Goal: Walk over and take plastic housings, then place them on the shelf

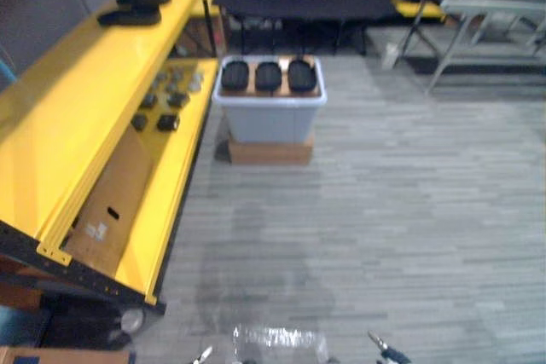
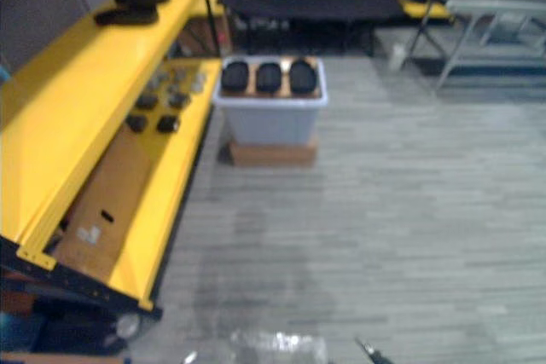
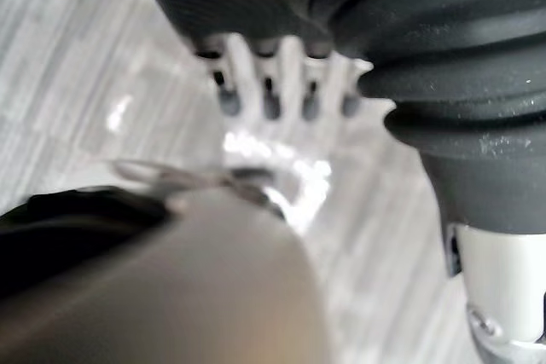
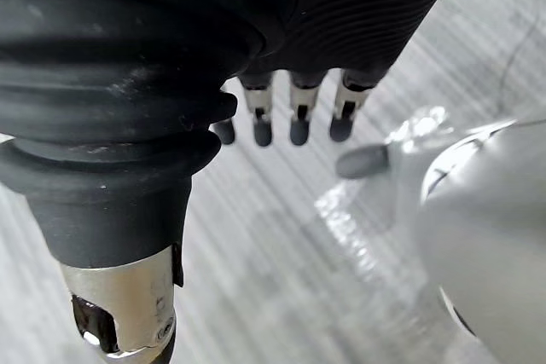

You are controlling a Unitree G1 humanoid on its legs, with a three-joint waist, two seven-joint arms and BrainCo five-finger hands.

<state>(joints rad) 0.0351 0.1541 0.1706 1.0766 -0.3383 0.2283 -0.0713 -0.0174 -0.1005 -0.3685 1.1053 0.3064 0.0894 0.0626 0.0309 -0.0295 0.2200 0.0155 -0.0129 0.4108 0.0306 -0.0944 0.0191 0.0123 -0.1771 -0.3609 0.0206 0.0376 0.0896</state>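
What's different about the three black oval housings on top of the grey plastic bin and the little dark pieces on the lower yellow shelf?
The black oval housings look bigger; the little dark pieces look much smaller. The housings sit side by side in a tidy row on the grey plastic bin; the pieces lie scattered on the lower yellow shelf. Both are dark.

- You will find no text, number or sign here that can be read.
- The white label on the cardboard sheet in the yellow shelf carries print too small for you to make out.
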